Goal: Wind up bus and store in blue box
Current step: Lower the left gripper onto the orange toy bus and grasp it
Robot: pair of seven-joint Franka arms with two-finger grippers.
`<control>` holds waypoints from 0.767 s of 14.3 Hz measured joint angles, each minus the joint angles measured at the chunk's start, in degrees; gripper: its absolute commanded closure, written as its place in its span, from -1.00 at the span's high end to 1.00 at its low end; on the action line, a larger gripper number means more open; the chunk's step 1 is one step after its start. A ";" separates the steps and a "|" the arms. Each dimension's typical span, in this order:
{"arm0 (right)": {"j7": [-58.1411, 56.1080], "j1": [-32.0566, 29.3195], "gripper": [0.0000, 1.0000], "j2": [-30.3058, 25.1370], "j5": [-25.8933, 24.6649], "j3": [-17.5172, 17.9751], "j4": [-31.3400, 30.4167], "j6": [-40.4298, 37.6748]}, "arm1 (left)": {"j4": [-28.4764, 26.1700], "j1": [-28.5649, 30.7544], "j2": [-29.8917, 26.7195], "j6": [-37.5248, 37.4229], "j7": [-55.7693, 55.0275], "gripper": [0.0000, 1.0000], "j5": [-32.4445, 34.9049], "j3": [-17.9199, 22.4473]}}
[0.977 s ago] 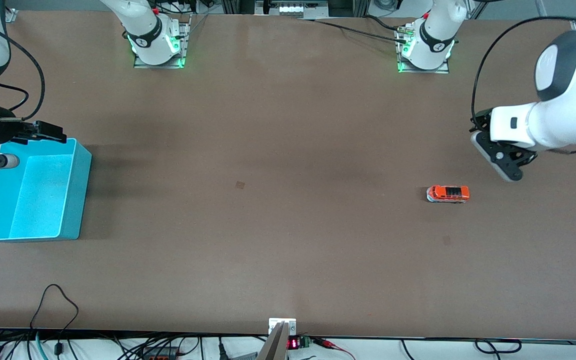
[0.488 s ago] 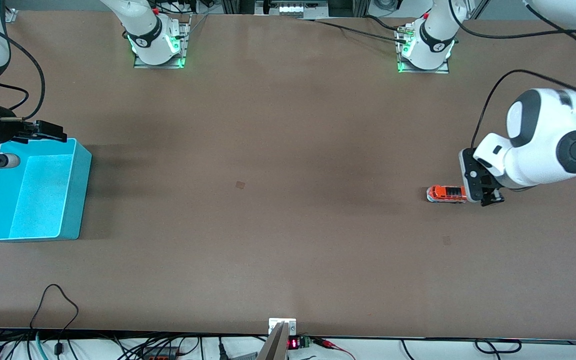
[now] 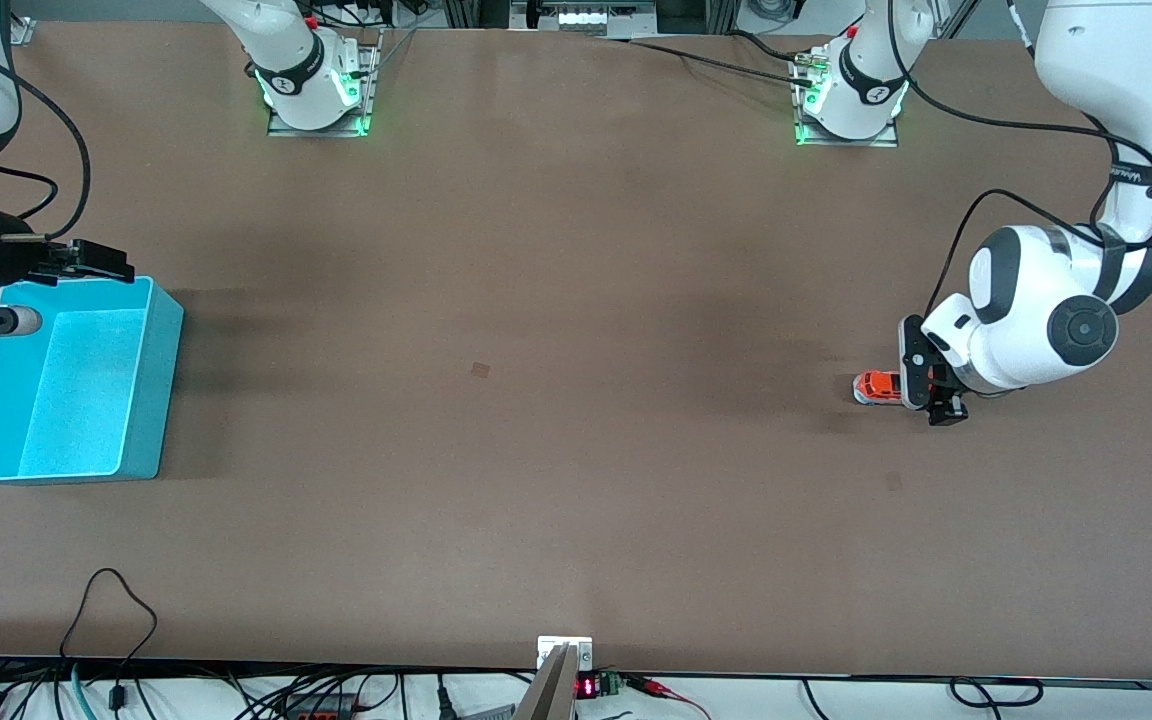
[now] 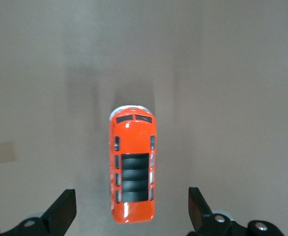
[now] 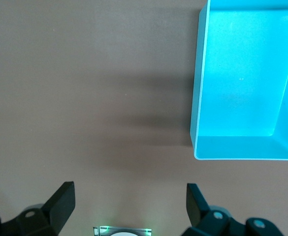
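Table [image 3: 576,480]: a wide brown surface is seen; nearest the front camera only bare board and a faint darker patch [image 3: 893,481] are found, toward the left arm's end.

Bus [image 3: 874,387]: the small orange toy is found standing on its wheels on the table, toward the left arm's end, well apart from the box. In the front view only one end is shown; the remainder is covered by the left gripper. In the left wrist view the whole roof is seen [image 4: 133,172], orange with black ribbed panels.

Left gripper [image 3: 921,385]: it is brought low over the bus, pointing down at the table. The fingers are spread wide, and in the left wrist view [image 4: 132,216] the bus is seen lying lengthwise in the gap between them, with clear space on either side. No contact is made; nothing is gripped.

Blue box [image 3: 164,330]: the cyan bin is found resting on the table at the right arm's end, open side up, its floor seen bare. It is seen again in the right wrist view [image 5: 198,98].

Right gripper [image 3: 86,262]: it is held above the table just beside the box's edge farthest from the front camera. Its fingers are parted wide, as seen in the right wrist view [image 5: 129,206], and nothing is carried. This arm is kept waiting.
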 measured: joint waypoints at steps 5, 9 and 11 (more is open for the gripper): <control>-0.01 -0.14 1.00 0.16 0.00 -0.07 0.00 -0.19 | -1.54 -0.21 1.84 5.61 1.02 0.82 0.00 -0.06; -0.02 -0.16 1.00 0.21 0.01 -0.10 0.00 -0.41 | -3.89 -0.28 2.51 9.37 1.74 -0.05 0.00 -0.07; -0.02 -0.16 1.00 0.21 0.01 -0.10 0.00 -0.43 | -4.05 -0.38 2.51 9.52 1.79 -0.45 0.00 -0.08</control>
